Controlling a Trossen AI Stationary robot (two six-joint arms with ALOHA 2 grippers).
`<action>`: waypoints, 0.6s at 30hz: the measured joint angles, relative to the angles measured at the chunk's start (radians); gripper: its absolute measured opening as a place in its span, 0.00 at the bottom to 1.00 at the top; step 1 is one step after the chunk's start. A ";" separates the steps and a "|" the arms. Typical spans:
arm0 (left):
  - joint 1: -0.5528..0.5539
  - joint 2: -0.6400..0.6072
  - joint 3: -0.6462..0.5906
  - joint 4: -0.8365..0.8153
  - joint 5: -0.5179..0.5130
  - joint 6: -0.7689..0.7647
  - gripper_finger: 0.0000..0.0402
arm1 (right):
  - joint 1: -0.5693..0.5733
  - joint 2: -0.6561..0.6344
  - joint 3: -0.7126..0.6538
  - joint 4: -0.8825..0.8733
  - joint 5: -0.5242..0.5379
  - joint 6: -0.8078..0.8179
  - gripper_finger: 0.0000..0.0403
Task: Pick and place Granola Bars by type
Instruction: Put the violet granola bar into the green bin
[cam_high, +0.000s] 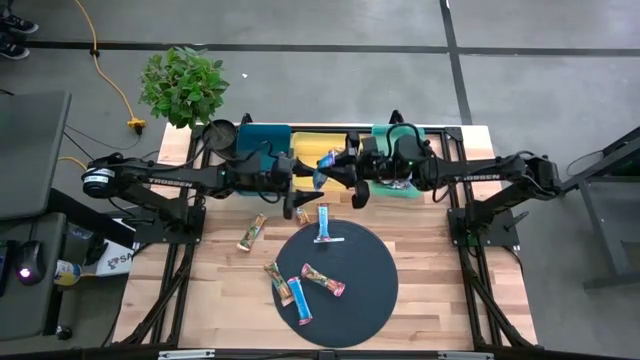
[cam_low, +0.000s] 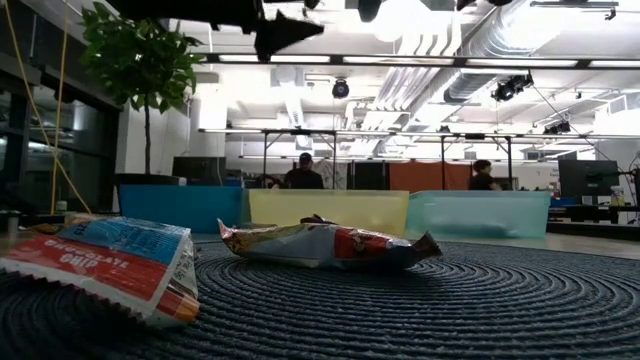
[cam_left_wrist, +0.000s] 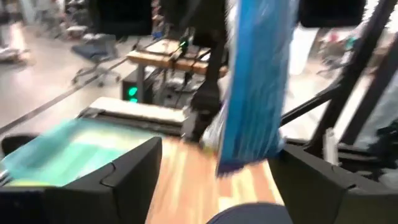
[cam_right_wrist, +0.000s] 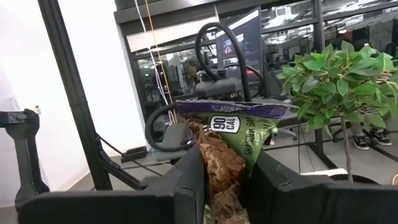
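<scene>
High view: both arms are raised over the far trays, reached in from either side.
Left gripper (cam_left_wrist: 214, 180): fingers spread wide, blue bar (cam_left_wrist: 255, 81) seen between them, apparently let go to the right gripper.
Right gripper (cam_right_wrist: 227, 180): clamped on the same bar (cam_right_wrist: 233, 134), held upright for carrying.
Remaining bars: several left on the dark round mat (cam_high: 375, 285), one tan bar (cam_high: 251, 232) on the wood to its left, awaiting sorting.
Trays: teal tray (cam_high: 262, 140), yellow tray (cam_high: 312, 143), green tray (cam_high: 400, 190) along the far edge, one presumably per type.

Left gripper (cam_high: 305, 176) jaws spread; right gripper (cam_high: 340, 170) clamped, both arms stretched inward.
</scene>
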 joint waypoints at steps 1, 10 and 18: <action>0.000 0.000 0.000 -0.018 -0.018 0.000 0.73 | -0.003 0.000 0.000 0.000 -0.004 0.000 0.17; 0.000 0.000 0.000 -0.244 -0.147 0.004 0.76 | -0.059 0.000 0.001 0.008 -0.018 -0.005 0.17; 0.000 0.000 0.000 -0.327 -0.201 0.004 0.76 | -0.164 -0.031 0.001 -0.050 -0.027 -0.027 0.17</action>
